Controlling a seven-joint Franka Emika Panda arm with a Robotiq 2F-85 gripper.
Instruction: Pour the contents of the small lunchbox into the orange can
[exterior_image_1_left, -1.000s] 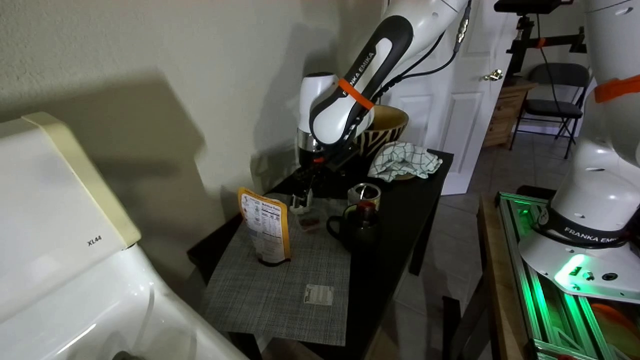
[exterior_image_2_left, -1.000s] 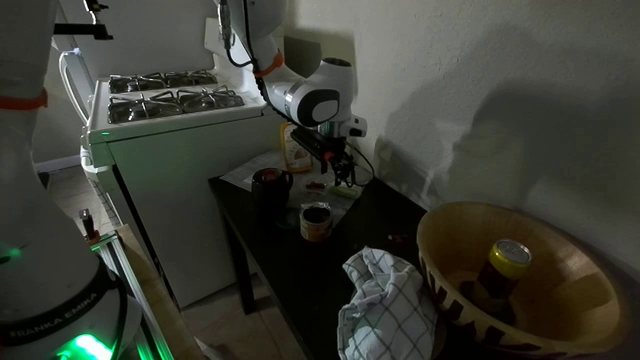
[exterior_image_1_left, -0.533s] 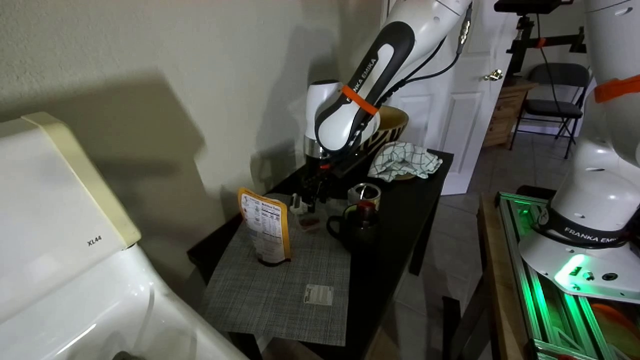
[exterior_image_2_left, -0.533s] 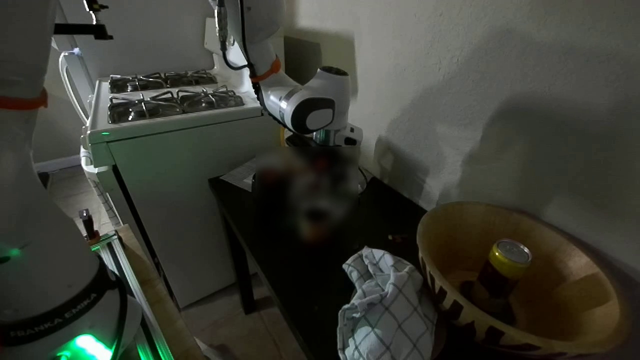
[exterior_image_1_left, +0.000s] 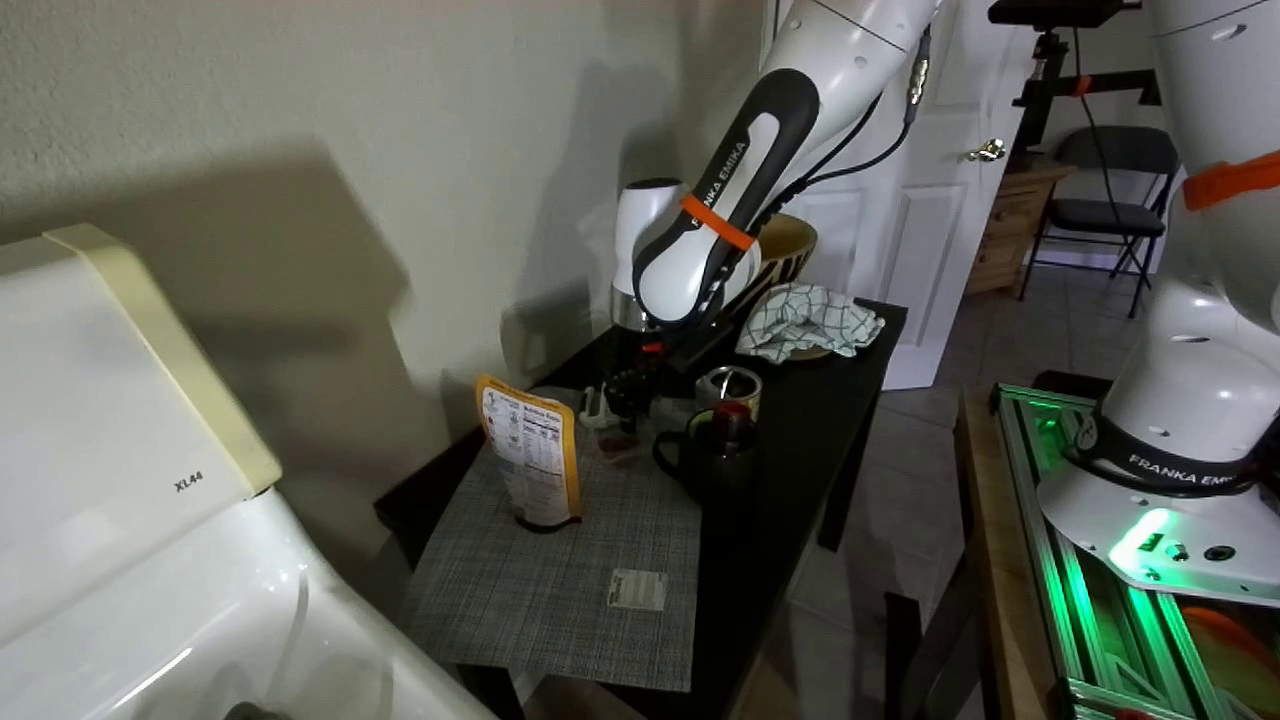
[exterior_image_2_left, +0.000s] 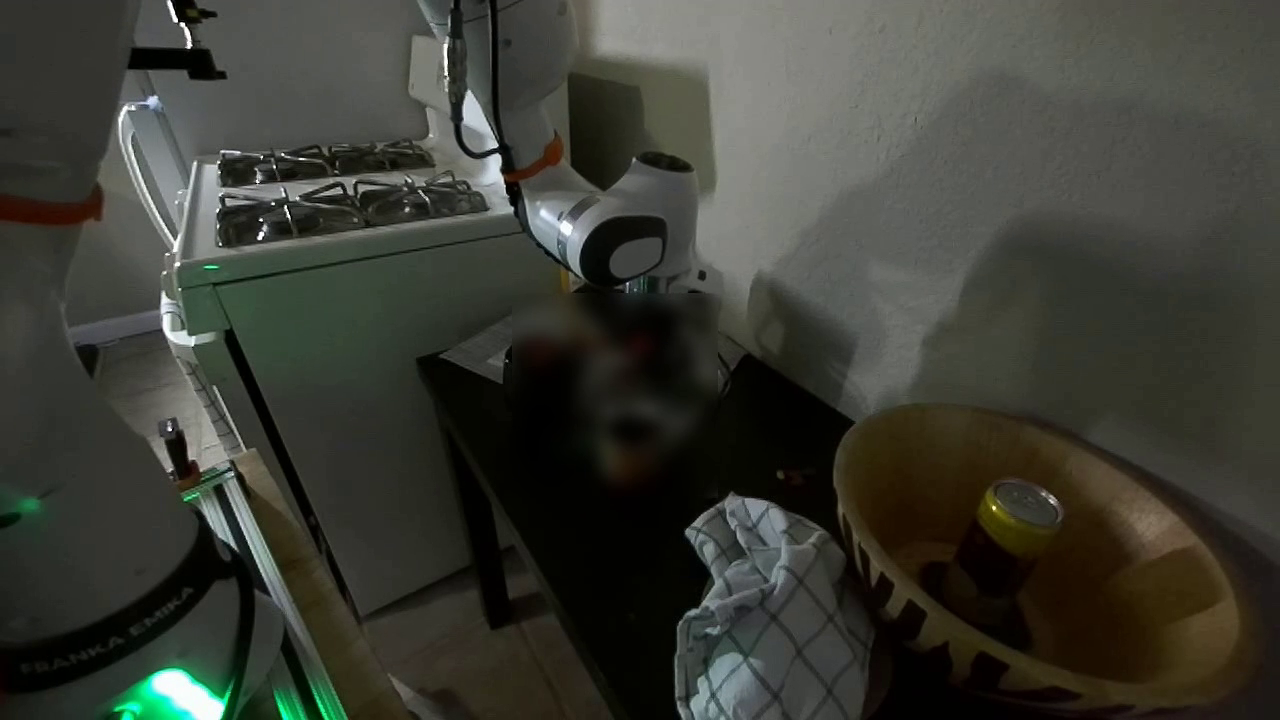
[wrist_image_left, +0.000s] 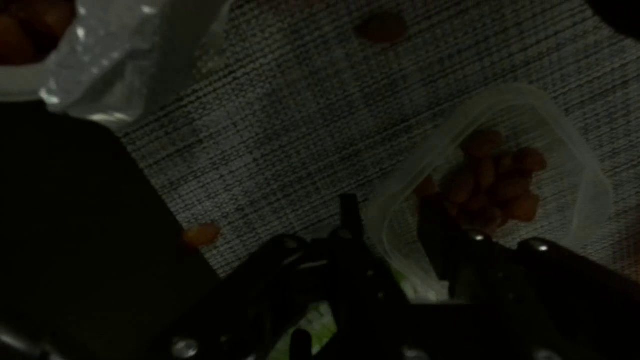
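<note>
Partly spread, the gripper (wrist_image_left: 392, 215) had a side wall of the small lunchbox (wrist_image_left: 560, 200) between its fingers (wrist_image_left: 350, 212) in the wrist view — contact unclear. Nearby on the surface (exterior_image_1_left: 800, 430) — upright — stood the orange can (exterior_image_1_left: 711, 396).

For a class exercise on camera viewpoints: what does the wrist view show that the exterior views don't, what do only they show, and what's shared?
Only the wrist view: one loose reddish piece at the edge of the woven mat, another loose piece on it.

Only the exterior views: checked cloth, wide bowl and stove.

Both: the gripper, small lunchbox with reddish contents, orange can and mat, though a blurred patch in an exterior view obscures all but part of the mat.
</note>
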